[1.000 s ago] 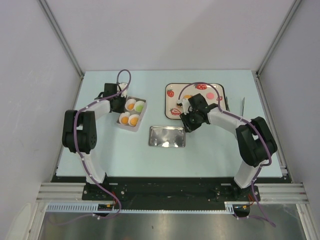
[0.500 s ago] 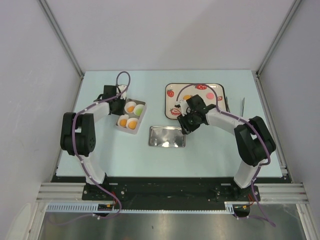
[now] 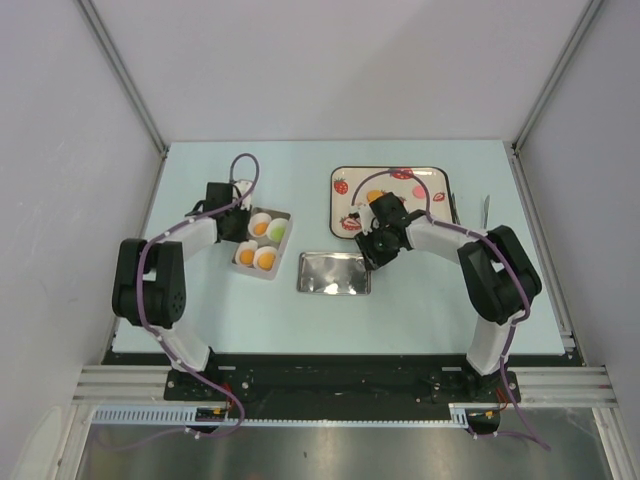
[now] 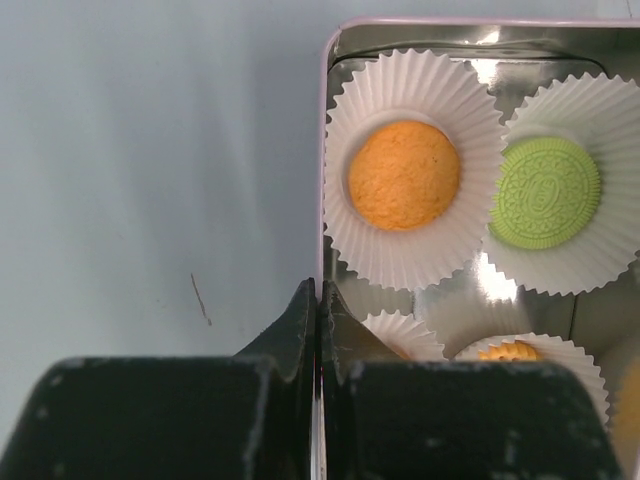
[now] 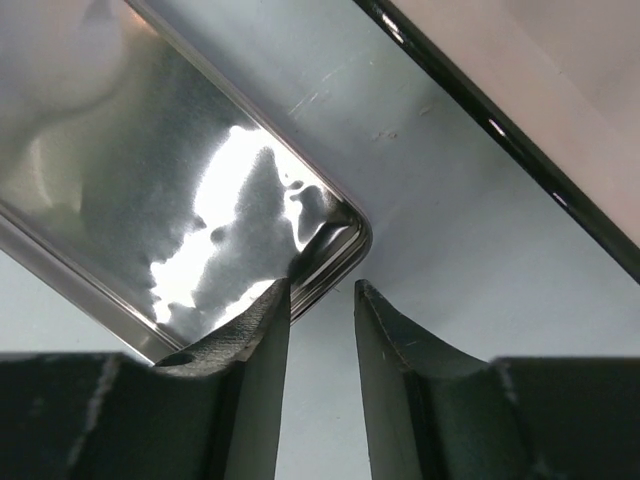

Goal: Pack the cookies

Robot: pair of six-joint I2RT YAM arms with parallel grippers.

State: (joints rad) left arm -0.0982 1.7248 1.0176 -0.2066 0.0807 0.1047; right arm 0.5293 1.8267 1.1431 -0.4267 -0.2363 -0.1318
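Overhead, the tin (image 3: 262, 243) sits toward the left half of the table (image 3: 200, 320), about midway between the near and far edges. It holds four cookies (image 3: 259, 228), each in its own white paper cup. More cookies wait on the strawberry plate (image 3: 390, 169) near the far edge, right of centre. My left tool (image 3: 239, 227) is against the tin's left side, I think to steady it while it is filled or closed. My right tool (image 3: 372, 252) is low over the far right corner of the flat metal lid (image 3: 333, 272), which lies near the table's middle, between tin and plate. I take that as readying a pickup, so the lid can go on once the packing is done. From the left wrist, my left tool (image 4: 318, 292) has its two fingers pressed together. The tin's (image 4: 450, 22) thin left wall runs straight into that seam, so I judge I am pinching the rim. An orange cookie (image 4: 405, 175) and a green one (image 4: 545, 192) lie flat in their cups (image 4: 350, 110) just beyond. From the right wrist, my right tool (image 5: 322, 295) has its fingers apart with bare table between them. One tip overlaps the lid's (image 5: 150, 180) rounded corner and the other is outside it. Nothing is gripped yet, and the plate's dark rim (image 5: 480, 115) crosses just beyond.
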